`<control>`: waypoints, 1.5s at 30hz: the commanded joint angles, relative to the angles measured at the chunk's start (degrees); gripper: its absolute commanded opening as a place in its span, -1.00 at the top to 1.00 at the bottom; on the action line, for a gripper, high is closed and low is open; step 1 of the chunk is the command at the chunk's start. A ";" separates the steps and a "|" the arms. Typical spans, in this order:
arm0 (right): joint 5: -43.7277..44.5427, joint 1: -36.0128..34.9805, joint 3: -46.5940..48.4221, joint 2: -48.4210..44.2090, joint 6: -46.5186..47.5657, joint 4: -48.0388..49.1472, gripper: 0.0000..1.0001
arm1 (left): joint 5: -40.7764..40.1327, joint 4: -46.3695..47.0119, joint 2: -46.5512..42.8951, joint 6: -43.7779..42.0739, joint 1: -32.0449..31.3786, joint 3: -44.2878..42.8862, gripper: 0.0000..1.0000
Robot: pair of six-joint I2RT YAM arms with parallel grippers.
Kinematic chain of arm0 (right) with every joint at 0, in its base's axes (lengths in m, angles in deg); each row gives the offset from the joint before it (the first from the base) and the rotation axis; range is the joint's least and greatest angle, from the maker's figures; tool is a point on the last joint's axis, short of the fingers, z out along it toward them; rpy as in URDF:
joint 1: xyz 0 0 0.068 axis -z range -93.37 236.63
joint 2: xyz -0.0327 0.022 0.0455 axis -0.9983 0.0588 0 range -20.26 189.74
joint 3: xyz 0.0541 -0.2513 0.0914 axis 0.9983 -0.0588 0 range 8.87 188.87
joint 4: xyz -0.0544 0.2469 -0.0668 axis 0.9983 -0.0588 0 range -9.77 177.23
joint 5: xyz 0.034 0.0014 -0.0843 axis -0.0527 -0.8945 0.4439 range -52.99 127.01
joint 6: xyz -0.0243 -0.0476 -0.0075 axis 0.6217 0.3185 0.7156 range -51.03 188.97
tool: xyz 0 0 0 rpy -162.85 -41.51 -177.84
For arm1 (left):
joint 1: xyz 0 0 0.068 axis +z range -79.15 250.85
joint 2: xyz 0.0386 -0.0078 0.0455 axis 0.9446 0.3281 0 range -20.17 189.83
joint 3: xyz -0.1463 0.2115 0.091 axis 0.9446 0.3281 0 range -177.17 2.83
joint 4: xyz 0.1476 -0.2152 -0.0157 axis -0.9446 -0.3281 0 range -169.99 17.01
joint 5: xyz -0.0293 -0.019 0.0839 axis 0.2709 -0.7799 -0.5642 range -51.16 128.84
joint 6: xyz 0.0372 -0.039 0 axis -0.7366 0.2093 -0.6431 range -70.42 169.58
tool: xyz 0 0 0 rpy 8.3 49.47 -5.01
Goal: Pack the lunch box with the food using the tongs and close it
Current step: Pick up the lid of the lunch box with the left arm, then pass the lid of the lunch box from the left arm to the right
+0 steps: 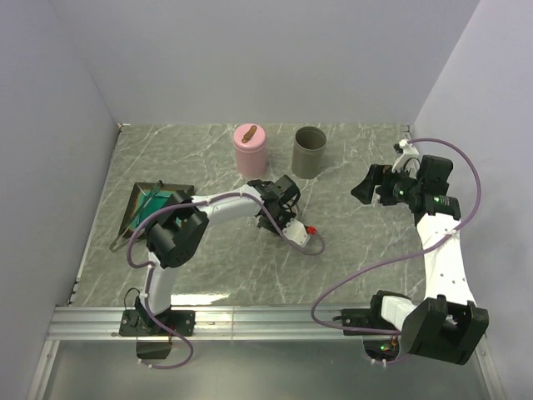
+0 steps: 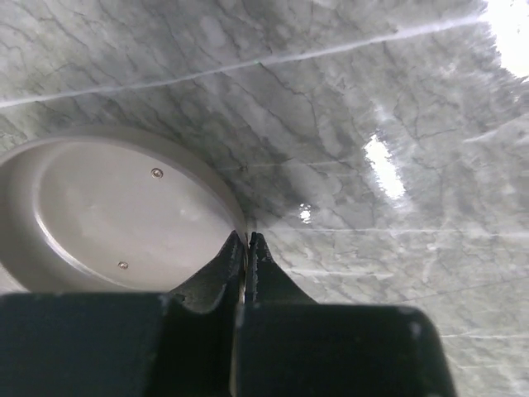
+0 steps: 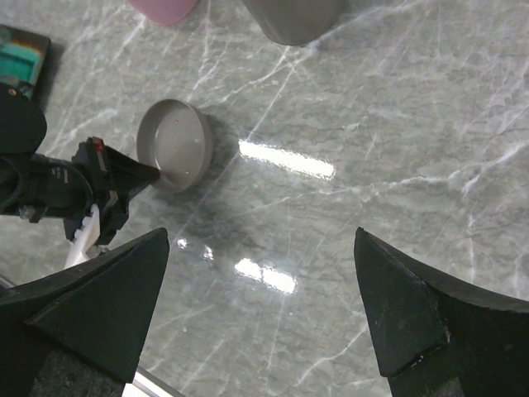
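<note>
Left pincer [image 2: 247, 241] seemingly pinches one grey lid [image 2: 124, 211].

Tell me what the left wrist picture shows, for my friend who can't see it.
The black left gripper is shut at the rim of a grey round lid, one fingertip inside it and one outside, seemingly pinching it. The lid lies rim-up on a shiny grey marble table.

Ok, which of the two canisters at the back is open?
The grey canister, right of the pink canister, whose covered top carries a brown piece.
</note>
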 commanded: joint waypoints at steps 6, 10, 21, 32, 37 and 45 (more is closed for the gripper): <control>-6.45 2.21 4.42 0.69 -7.91 8.05 -0.99 | 16.02 -4.57 -11.16 11.96 0.91 -4.67 0.99; -7.33 3.09 2.93 -0.80 -14.76 15.24 -0.99 | 25.95 -1.96 -14.33 25.99 3.72 -8.54 0.99; -9.88 3.44 -2.96 -6.42 -36.29 39.93 -0.99 | 44.93 42.43 -30.57 72.67 16.37 1.45 0.99; -12.61 0.46 -9.39 -2.92 -64.17 75.45 -0.89 | 36.61 82.60 -32.27 126.57 23.33 7.89 0.99; -10.07 -6.21 -5.43 1.91 -65.40 84.41 -0.79 | 32.74 86.74 -30.07 137.28 23.06 5.52 0.99; -5.41 -17.47 -1.21 10.09 -63.90 99.97 -0.58 | 29.13 84.12 -27.26 148.81 22.45 -3.35 0.99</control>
